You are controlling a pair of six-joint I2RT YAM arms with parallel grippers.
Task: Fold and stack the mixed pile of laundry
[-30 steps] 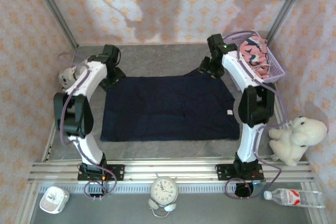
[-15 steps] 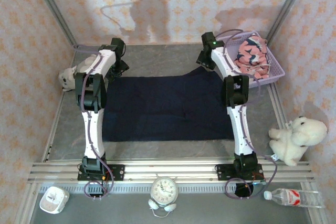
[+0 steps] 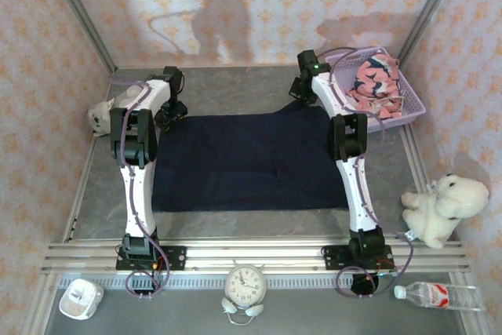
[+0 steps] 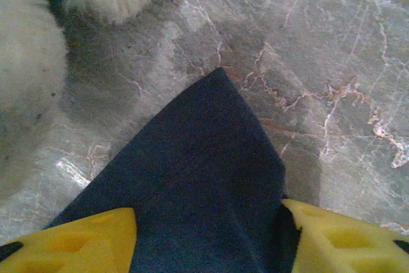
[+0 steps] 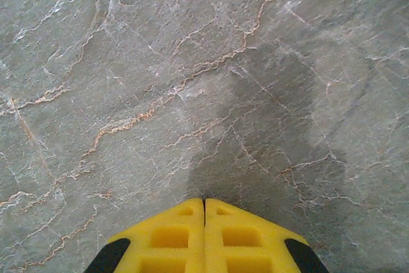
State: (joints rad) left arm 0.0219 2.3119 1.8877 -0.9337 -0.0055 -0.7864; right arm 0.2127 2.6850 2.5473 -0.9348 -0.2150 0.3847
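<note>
The large navy garment (image 3: pixel 251 162) lies spread flat on the marble table. My left gripper (image 3: pixel 167 115) is at its far-left corner. In the left wrist view that pointed corner (image 4: pixel 204 177) lies between my yellow fingers (image 4: pixel 77 241), and the left gripper (image 4: pixel 208 241) stands open astride it. My right gripper (image 3: pixel 300 93) is at the garment's far-right corner. In the right wrist view the right gripper (image 5: pixel 204 222) is shut, pads pressed together over bare marble, with no cloth showing. The salmon-pink printed garment (image 3: pixel 375 76) lies bunched in the lavender basket (image 3: pixel 408 107).
A white plush toy (image 3: pixel 439 205) sits at the right edge, and a small one (image 3: pixel 100 118) sits by the left wall, close to my left gripper (image 4: pixel 32 62). A clock (image 3: pixel 245 282), a bottle (image 3: pixel 439 296) and a white device (image 3: pixel 80 298) lie in front of the rail.
Both arms have stretched out toward the garment's far corners. The left fingers have come closer together around the corner. The right fingers have gone from apart to shut.
</note>
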